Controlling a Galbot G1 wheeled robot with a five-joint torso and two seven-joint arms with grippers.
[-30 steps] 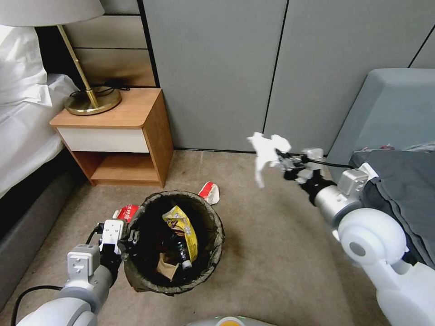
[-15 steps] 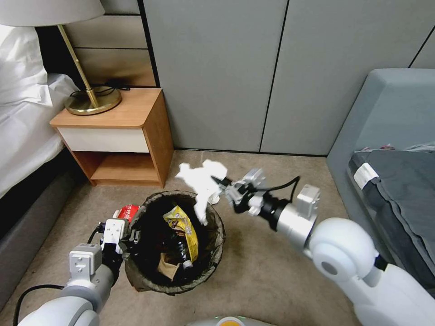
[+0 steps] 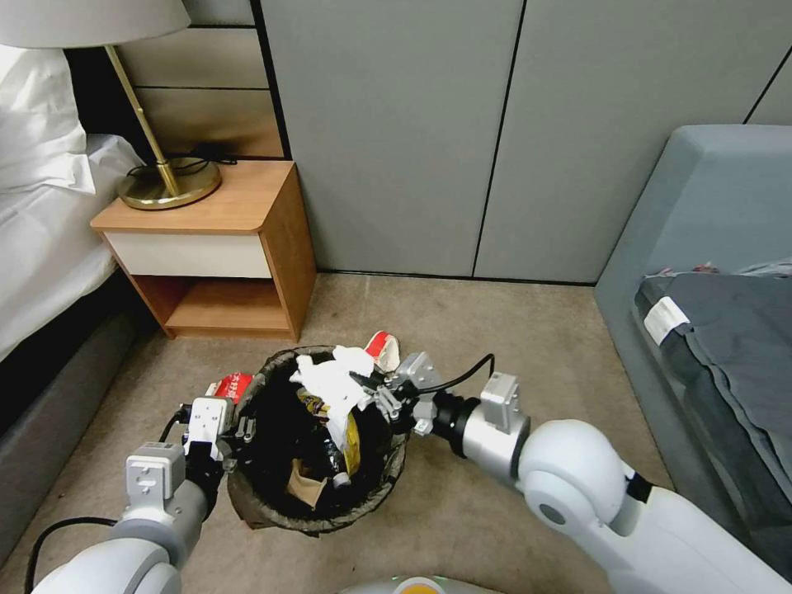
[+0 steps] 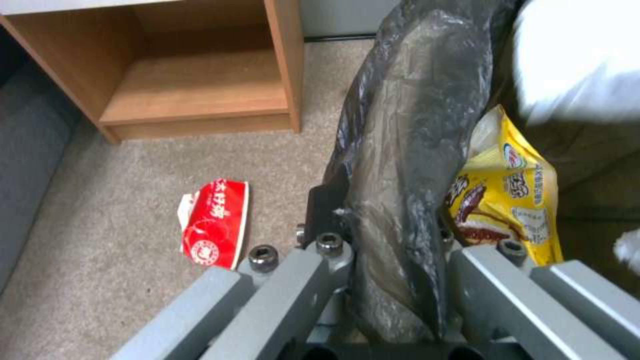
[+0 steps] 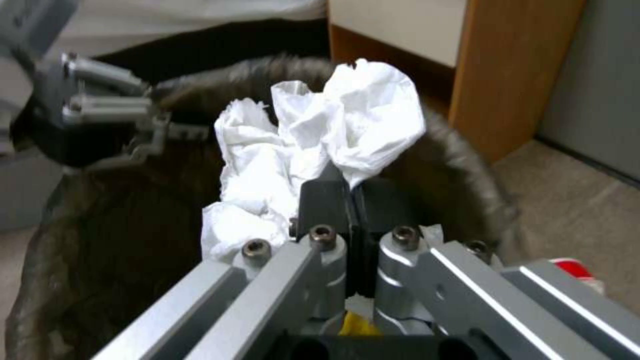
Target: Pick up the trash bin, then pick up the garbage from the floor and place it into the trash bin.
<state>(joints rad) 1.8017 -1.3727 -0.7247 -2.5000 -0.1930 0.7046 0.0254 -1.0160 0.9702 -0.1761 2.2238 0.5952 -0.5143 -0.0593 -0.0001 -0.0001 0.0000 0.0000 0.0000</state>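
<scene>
over the trash bin's open mouth our right gripper pinches the white tissue, light, soft and likely to cling, so a bunched fold is best. our left gripper clamps the lined rim, near a red wrapper on the floor.

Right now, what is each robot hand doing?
Left gripper: closed on the trash bin rim.
Right gripper: closed on the white tissue, above the bin.
</scene>
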